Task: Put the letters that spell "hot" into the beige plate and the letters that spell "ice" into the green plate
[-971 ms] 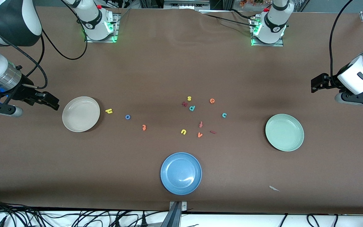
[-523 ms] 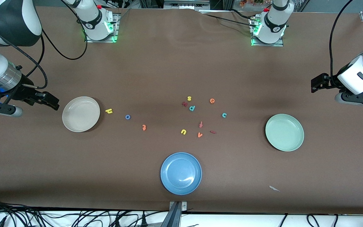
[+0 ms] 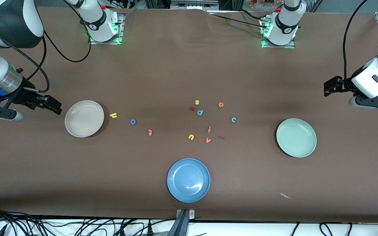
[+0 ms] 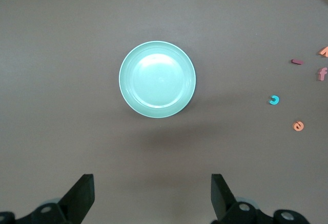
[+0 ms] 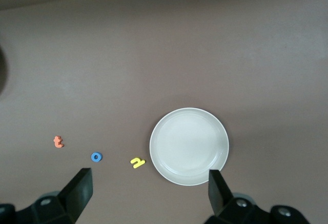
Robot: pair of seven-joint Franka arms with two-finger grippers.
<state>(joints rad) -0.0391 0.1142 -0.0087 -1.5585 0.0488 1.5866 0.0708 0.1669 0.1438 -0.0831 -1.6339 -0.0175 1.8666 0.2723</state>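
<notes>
The beige plate (image 3: pixel 84 118) lies toward the right arm's end of the table. In a row beside it lie the yellow h (image 3: pixel 113 115), the blue o (image 3: pixel 133 121) and the orange t (image 3: pixel 150 132). The green plate (image 3: pixel 296 137) lies toward the left arm's end. The orange e (image 3: pixel 220 105), teal c (image 3: pixel 233 120) and dark red i (image 3: pixel 221 137) lie mid-table. My right gripper (image 5: pixel 149 176) hangs open and empty above bare table beside the beige plate (image 5: pixel 189 146). My left gripper (image 4: pixel 152 178) hangs open and empty above bare table near the green plate (image 4: pixel 157 79).
A blue plate (image 3: pixel 188 180) sits nearer the front camera than the letters. Other letters share the middle: yellow s (image 3: pixel 197 102), teal p (image 3: pixel 200 112), a dark red letter (image 3: pixel 192 108), pinkish f (image 3: pixel 209 129), yellow u (image 3: pixel 191 137), orange v (image 3: pixel 208 140). A paper scrap (image 3: pixel 285 196) lies near the front edge.
</notes>
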